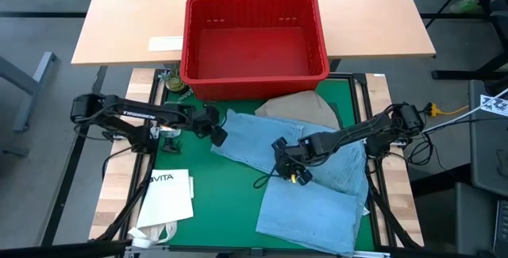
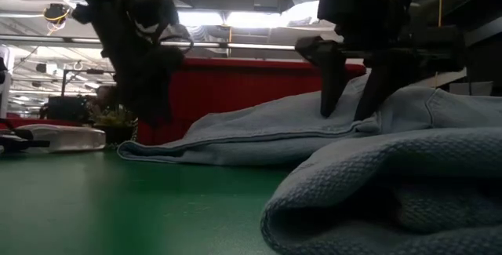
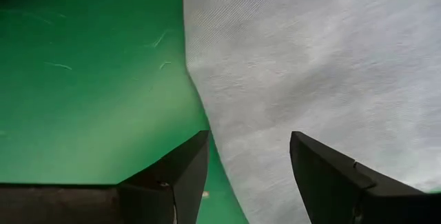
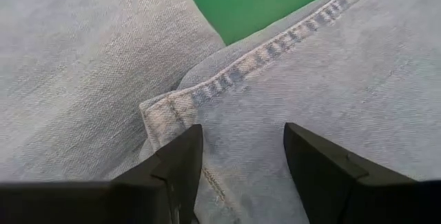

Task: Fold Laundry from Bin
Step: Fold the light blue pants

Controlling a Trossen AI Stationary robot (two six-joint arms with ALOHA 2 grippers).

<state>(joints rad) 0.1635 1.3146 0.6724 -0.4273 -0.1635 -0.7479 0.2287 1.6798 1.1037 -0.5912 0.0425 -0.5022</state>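
On the green mat (image 1: 214, 194) lie three garments: one pair of light blue denim jeans (image 1: 254, 143) spread across the middle, one light blue knit piece (image 1: 313, 210) folded at the near right, and one khaki-tan garment (image 1: 305, 109) tucked between the jeans and the bin. At the mat's far edge, partly on the wooden tabletop (image 1: 119, 20), stands one red bin (image 1: 254, 71), and nothing shows inside it. One white paper bag (image 1: 167, 194) printed "VITA" lies at the mat's near left.

Two arms are at work. Left end effector (image 1: 216, 135) hangs at the left edge of the jeans, fingers (image 3: 182, 172) spread apart and grasping nothing. Right end effector (image 1: 292, 172) sits over the jeans by a stitched hem (image 4: 262, 62), its fingers (image 4: 176, 162) likewise released.
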